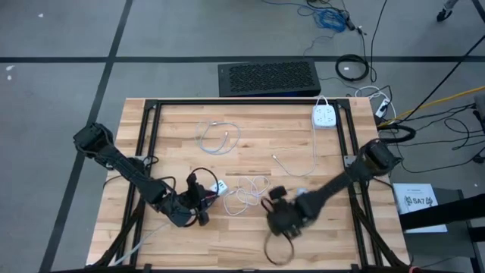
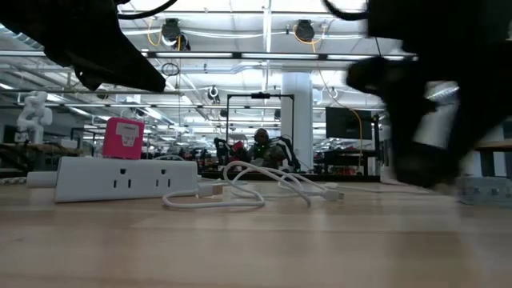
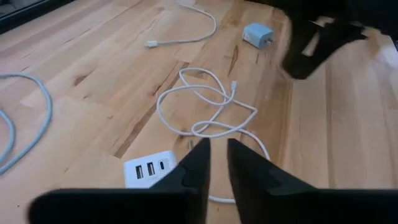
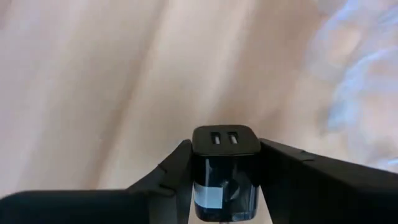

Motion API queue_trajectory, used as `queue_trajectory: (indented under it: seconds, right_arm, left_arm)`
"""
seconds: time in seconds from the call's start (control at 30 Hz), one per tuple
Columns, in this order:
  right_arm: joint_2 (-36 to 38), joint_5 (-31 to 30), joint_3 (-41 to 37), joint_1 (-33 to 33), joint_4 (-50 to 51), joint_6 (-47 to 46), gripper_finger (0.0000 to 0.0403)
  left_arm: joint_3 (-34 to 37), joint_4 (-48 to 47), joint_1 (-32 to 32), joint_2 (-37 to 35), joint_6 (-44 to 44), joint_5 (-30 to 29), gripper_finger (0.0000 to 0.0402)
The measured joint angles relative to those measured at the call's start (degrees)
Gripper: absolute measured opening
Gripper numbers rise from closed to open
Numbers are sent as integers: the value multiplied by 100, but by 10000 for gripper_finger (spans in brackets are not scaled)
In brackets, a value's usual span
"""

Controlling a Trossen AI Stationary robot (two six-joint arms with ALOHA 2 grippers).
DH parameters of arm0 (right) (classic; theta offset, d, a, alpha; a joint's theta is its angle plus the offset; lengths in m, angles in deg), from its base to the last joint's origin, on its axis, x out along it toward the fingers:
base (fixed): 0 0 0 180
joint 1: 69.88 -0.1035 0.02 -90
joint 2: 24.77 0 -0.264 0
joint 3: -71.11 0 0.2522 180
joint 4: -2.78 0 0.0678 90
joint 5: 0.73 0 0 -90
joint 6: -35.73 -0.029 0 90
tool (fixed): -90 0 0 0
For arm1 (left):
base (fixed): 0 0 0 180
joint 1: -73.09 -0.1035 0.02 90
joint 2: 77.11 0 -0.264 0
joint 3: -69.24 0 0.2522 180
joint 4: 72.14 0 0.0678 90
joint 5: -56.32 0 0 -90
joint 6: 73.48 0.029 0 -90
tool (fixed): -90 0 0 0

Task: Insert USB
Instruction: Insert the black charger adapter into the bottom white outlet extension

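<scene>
Right gripper [image 4: 225, 180] is clamped on a black charger block [image 4: 225, 168], one finger on each side of it, the block's face with two USB ports turned toward the wrist camera; the wooden table [image 1: 182, 121] behind it is a blur in the right wrist view. From overhead, this gripper [image 1: 279, 216] sits toward the 6 o'clock edge of the table, slightly right of centre. Left gripper [image 3: 214, 163] has its fingers drawn close together with only a thin gap between them, and nothing visible in that gap; cannot tell whether they pinch anything. It hovers just at 9 o'clock of a white multi-port USB hub [image 3: 149, 169] lying flat on the table. A loose white USB cable [image 3: 208, 109] coils just beyond the fingers, toward 12 o'clock of them in the wrist picture; overhead, the same cable [image 1: 246, 193] lies between the two grippers, with the left gripper [image 1: 198, 205] at its 9 o'clock. A small blue-white plug adapter [image 3: 257, 34] rests farther off. A white power strip [image 1: 325, 116] sits near the table's 1 o'clock corner, and another white cable [image 1: 218, 136] lies at about 11 o'clock of centre.
</scene>
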Motion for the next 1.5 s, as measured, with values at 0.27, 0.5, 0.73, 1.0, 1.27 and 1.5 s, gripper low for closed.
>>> queue_trajectory:
  seconds: [0.27, 0.5, 0.73, 1.0, 1.27, 1.5]
  right_arm:
    - [297, 1337, -763, 1393, -3892, 1521, 117]
    - [-210, 2930, -1011, 2422, -6619, 1731, 117]
    - [-920, 3597, -581, 2745, -7161, 1571, 117]
    - [-1468, 4015, -212, 2897, -7747, 1284, 117]
    - [-1991, 4199, 45, 3036, -8374, 1045, 117]
    - [-2480, 4450, 478, 3219, -8337, 962, 117]
  left_arm:
    - [0, 116, 379, -105, 8, -383, 7]
    - [-7, -254, 657, -301, -318, -668, 3]
    - [-2, -1151, 491, 26, -1570, -209, 2]
    - [-7, -1401, 483, 204, -2165, -34, 1]
    - [-11, -1574, 487, 223, -2328, -29, 0]
    - [-9, -1600, 496, 229, -2342, 27, 0]
